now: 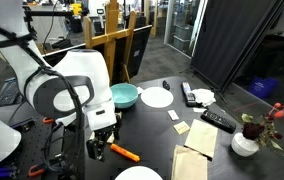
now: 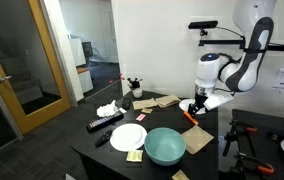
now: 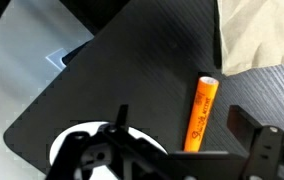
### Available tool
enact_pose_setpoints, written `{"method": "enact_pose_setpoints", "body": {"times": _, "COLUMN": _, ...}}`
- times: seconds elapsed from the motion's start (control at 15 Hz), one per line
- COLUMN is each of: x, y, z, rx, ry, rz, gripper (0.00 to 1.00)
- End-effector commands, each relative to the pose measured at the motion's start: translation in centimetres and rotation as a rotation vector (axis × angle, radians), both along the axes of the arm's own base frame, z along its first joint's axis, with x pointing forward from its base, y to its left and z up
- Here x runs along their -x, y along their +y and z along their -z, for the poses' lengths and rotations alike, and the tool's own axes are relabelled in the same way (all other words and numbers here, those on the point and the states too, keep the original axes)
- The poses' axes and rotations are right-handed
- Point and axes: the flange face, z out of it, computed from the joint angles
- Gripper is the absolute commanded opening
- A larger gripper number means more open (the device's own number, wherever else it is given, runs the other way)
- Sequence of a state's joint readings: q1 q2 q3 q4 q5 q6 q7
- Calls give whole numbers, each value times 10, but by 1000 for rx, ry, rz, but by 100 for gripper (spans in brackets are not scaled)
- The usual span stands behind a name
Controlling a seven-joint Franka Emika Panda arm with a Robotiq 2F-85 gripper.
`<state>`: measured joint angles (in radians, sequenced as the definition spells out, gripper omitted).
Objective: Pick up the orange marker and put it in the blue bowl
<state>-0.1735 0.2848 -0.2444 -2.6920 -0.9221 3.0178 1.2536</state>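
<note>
"How far along was it?"

"Hardly begun. The orange marker [image 3: 202, 112] lay flat on the bench [image 3: 132, 70], not yet lifted. The blue bowl [image 2: 165, 156] stood well apart from it and looked empty."

"And the jaws?"

"Spread wide and low over the marker, which lay between them in the wrist view. They gripped nothing and didn't seem to touch it. Closing, lifting and carrying it to the bowl were all left to do, I judged."

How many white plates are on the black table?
2. The far plate lies beside the blue bowl. The near plate sits at the bottom edge of an exterior view, partly cut off, close to the orange marker. Others may hide behind the arm.
</note>
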Motion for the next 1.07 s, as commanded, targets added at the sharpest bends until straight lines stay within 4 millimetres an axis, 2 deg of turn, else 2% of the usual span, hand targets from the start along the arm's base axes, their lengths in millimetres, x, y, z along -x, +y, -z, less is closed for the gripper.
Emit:
{"method": "enact_pose_setpoints", "body": {"times": 0.0, "x": -13, "y": -3, "z": 11, "rx": 1, "ry": -20, "rz": 33, "gripper": 100}}
{"method": "enact_pose_setpoints", "body": {"times": 0.53, "x": -35, "y": -10, "z": 24, "rx": 24, "ry": -23, "rz": 58, "gripper": 99}}
{"method": "enact_pose_setpoints", "body": {"times": 0.6, "x": -37, "y": -11, "z": 26, "rx": 27, "ry": -22, "rz": 65, "gripper": 75}}
{"method": "enact_pose_setpoints", "body": {"times": 0.67, "x": -38, "y": -12, "z": 27, "rx": 29, "ry": -20, "rz": 64, "gripper": 75}}
{"method": "enact_pose_setpoints", "body": {"times": 0.73, "x": -39, "y": -12, "z": 29, "rx": 30, "ry": -19, "rz": 63, "gripper": 70}}
{"method": "enact_pose_setpoints", "body": {"times": 1.0, "x": -42, "y": -14, "z": 34, "rx": 32, "ry": -13, "rz": 64, "gripper": 38}}
